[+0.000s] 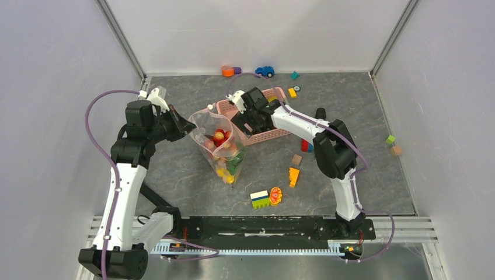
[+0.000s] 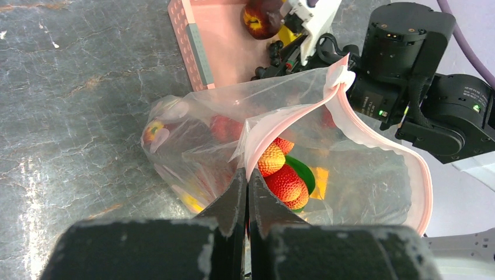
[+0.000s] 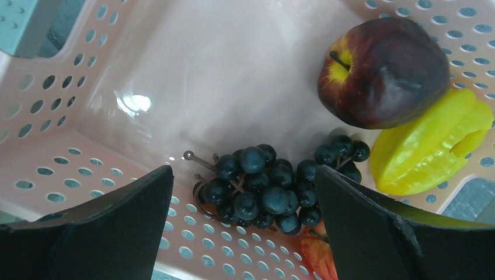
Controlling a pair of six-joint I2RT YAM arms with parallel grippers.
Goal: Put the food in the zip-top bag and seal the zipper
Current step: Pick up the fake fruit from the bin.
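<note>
The clear zip-top bag (image 1: 217,149) stands open left of the pink basket (image 1: 274,135), with red strawberries (image 2: 284,182) and other toy food inside. Its pink zipper (image 2: 382,137) runs round the mouth. My left gripper (image 2: 247,175) is shut on the near edge of the bag's mouth and holds it up; it also shows in the top view (image 1: 188,125). My right gripper (image 3: 244,178) is open inside the basket, its jaws either side of a bunch of dark berries (image 3: 265,189). A dark red apple (image 3: 382,70) and a yellow star-shaped fruit (image 3: 432,143) lie beside the berries.
Loose toys lie on the table: a green-and-white block (image 1: 260,199), an orange round piece (image 1: 275,195), an orange wedge (image 1: 293,176), a brown cube (image 1: 296,159), a blue toy car (image 1: 265,71) at the back, and small cubes (image 1: 392,144) at the right.
</note>
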